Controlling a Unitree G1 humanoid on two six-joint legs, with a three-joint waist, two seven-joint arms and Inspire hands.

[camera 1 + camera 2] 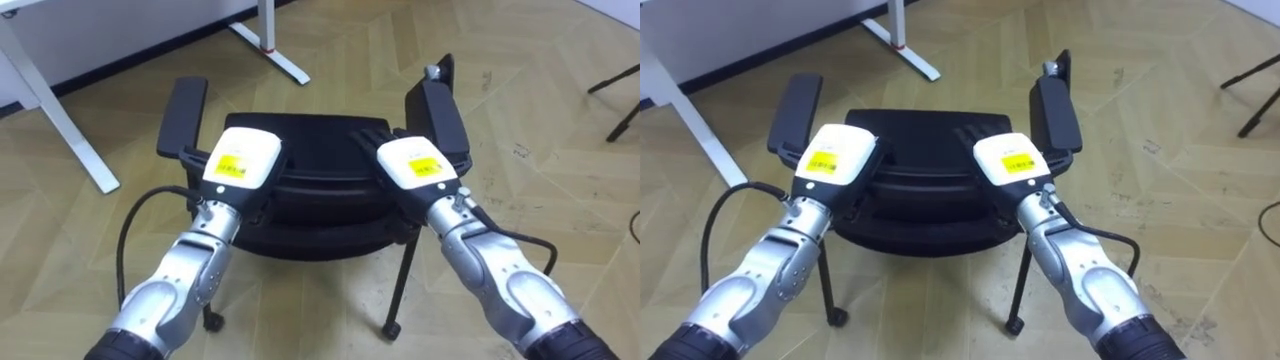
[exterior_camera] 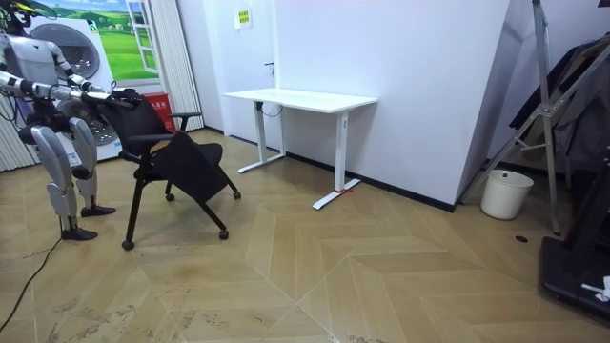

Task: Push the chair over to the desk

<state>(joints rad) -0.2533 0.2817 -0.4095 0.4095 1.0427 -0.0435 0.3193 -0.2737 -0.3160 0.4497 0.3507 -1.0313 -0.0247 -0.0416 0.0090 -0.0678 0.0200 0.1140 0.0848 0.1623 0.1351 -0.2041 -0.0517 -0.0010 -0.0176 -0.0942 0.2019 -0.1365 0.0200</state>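
Both against curved matte-black chair [image 1: 320,190]: left robot hand [image 1: 240,160], right robot hand [image 1: 412,165].

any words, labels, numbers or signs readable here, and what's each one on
No text here is readable.
Left-hand label, yellow, on the back of the left hand: print too small.
Right-hand label, yellow, on the back of the right hand: print too small.
Wall sign, yellow, on the white wall: too small.
Red object behind the chair: pale marks, blurred.
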